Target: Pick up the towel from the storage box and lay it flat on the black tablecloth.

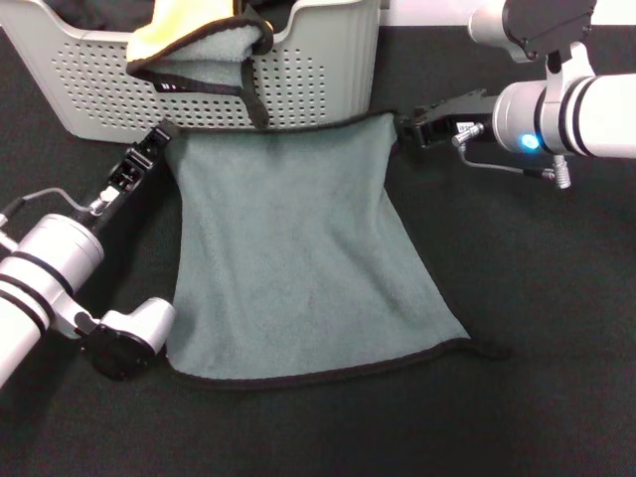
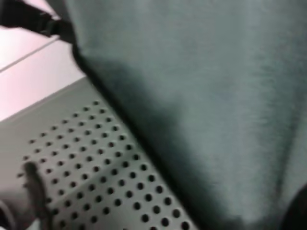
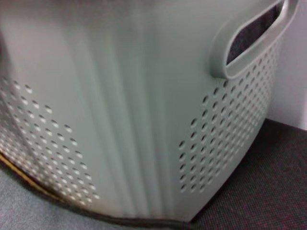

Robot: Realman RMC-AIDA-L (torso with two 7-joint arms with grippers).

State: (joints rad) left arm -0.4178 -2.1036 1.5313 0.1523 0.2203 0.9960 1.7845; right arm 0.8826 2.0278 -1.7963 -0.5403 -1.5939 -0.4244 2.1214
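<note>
Grey-green towel (image 1: 298, 253) spread on black tablecloth (image 1: 537, 298), far edge against storage box (image 1: 328, 75). Left gripper (image 1: 159, 134) and right gripper (image 1: 402, 126) each pinch a far corner. Advise: keep edge taut, draw clear of box, lower evenly, release together. Twin towel (image 1: 199, 45) remains in box.

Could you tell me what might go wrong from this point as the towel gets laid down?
The towel has its far edge right against the storage box, with the left gripper and right gripper at its two far corners; it might end up lapping the box wall. The second towel drapes over the box rim just above and could get snagged and dragged out.
</note>
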